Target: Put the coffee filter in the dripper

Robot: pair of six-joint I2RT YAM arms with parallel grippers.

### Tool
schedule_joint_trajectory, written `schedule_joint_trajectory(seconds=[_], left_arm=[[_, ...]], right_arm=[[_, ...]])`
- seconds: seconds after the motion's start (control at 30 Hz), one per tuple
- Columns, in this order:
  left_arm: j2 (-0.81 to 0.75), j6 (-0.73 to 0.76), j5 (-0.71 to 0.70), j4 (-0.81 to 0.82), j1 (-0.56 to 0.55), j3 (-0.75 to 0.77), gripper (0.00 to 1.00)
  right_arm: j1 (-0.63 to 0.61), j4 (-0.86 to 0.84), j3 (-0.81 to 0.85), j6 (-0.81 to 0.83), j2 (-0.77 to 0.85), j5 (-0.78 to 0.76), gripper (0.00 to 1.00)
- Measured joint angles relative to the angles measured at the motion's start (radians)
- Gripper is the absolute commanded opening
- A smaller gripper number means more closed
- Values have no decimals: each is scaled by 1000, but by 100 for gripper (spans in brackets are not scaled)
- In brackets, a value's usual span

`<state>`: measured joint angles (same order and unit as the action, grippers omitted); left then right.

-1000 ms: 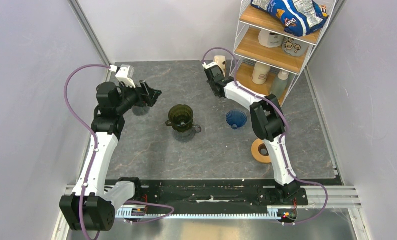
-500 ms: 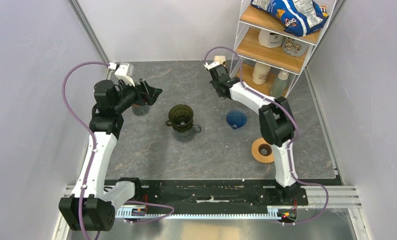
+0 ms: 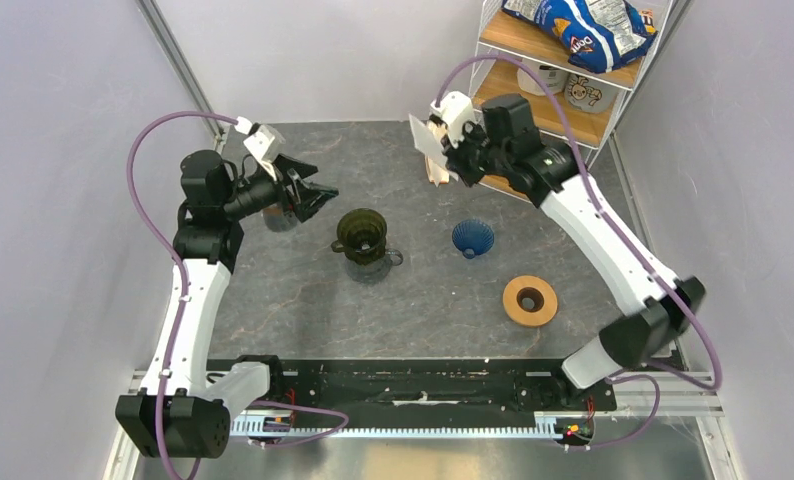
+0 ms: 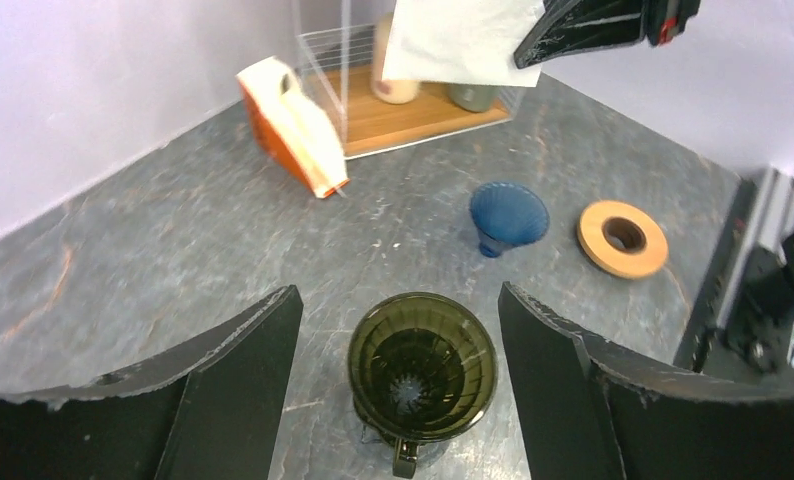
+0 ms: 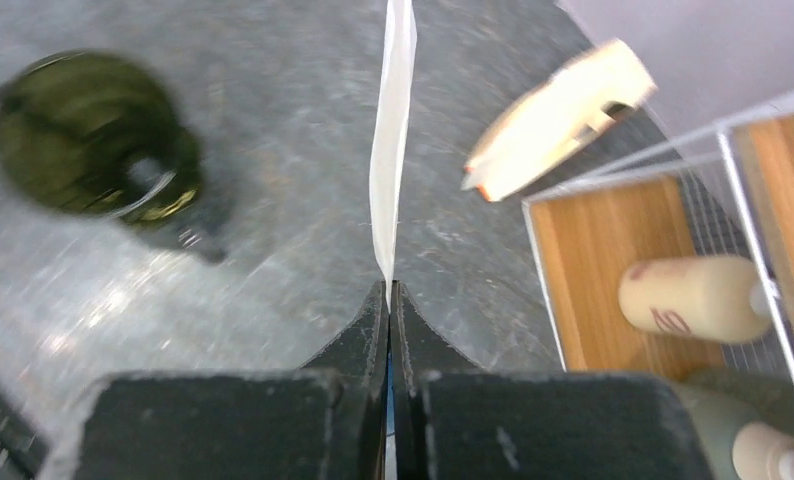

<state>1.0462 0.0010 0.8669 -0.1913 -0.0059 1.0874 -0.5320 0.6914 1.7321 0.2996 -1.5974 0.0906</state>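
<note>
Right jaws pinch the coffee filter [image 3: 422, 137] aloft at one o'clock from the dripper [image 3: 359, 229]; left jaws hang spread at ten o'clock, holding nothing.

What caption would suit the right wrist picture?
Right pincer grips the filter edge-on; the dripper sits blurred beyond.

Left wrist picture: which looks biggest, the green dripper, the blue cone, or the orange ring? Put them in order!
Largest: green dripper, though it sits nearest the camera.
Next: orange ring and blue cone look about alike, so I won't rank those two.
</note>
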Motion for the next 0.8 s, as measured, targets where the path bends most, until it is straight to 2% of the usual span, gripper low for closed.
schedule_joint_trajectory(seconds=[0.13, 0.2, 0.3, 0.53, 0.7, 0.8], left_arm=[[7, 130, 154, -11, -5, 0, 77], [19, 207, 195, -50, -26, 4, 75], [54, 311, 219, -104, -97, 10, 72], [96, 447, 209, -160, -240, 10, 65], [96, 473, 208, -150, -283, 9, 59], [88, 462, 208, -90, -305, -9, 53]], right_arm=[[-5, 76, -56, 97, 132, 216, 0], [-16, 108, -68, 145, 176, 316, 0], [-39, 132, -79, 192, 201, 388, 0], [-91, 207, -83, 280, 216, 493, 0], [-106, 241, -83, 315, 233, 523, 0], [-112, 247, -85, 330, 248, 531, 0]])
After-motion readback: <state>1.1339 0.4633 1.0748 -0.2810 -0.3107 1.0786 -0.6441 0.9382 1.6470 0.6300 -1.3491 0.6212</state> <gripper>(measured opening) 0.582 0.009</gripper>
